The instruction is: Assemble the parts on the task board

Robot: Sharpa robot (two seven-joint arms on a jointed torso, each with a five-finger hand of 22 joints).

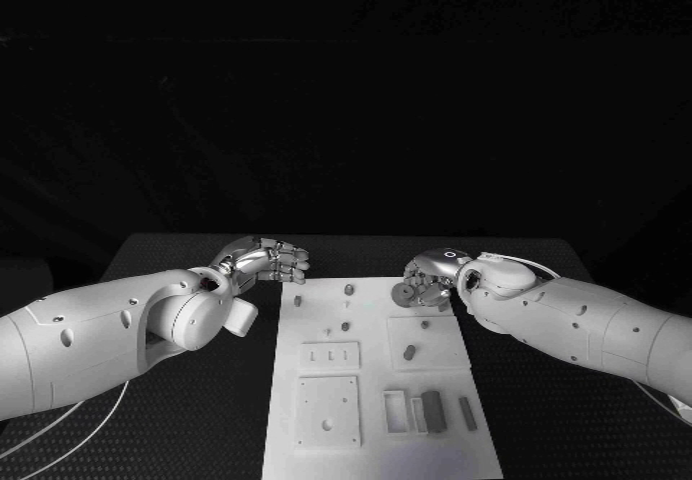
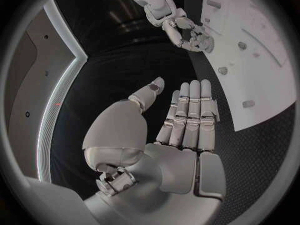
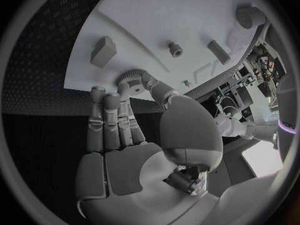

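Observation:
The white task board (image 1: 378, 455) lies in the middle of the black table. Small grey parts stand on it: pegs (image 1: 348, 289) near its far edge and dark blocks (image 1: 433, 410) near the front. My right hand (image 1: 430, 283) rests at the board's far right corner and pinches a small grey gear (image 3: 132, 76) between thumb and fingertip; the gear (image 1: 408, 294) shows below the hand. My left hand (image 1: 264, 262) hangs over the table beyond the board's far left corner, fingers (image 2: 190, 110) straight, thumb apart, holding nothing. The left wrist view also catches the right hand (image 2: 187, 32) and board (image 2: 262, 50).
The board carries raised white plates with slots (image 1: 330, 355) and holes (image 1: 327, 408) on its left half, and a recessed frame (image 1: 395, 410) near the dark blocks. Black table (image 1: 173, 420) stretches on both sides of the board. A block (image 3: 103, 51) and a peg (image 3: 175, 48) stand close to the right hand.

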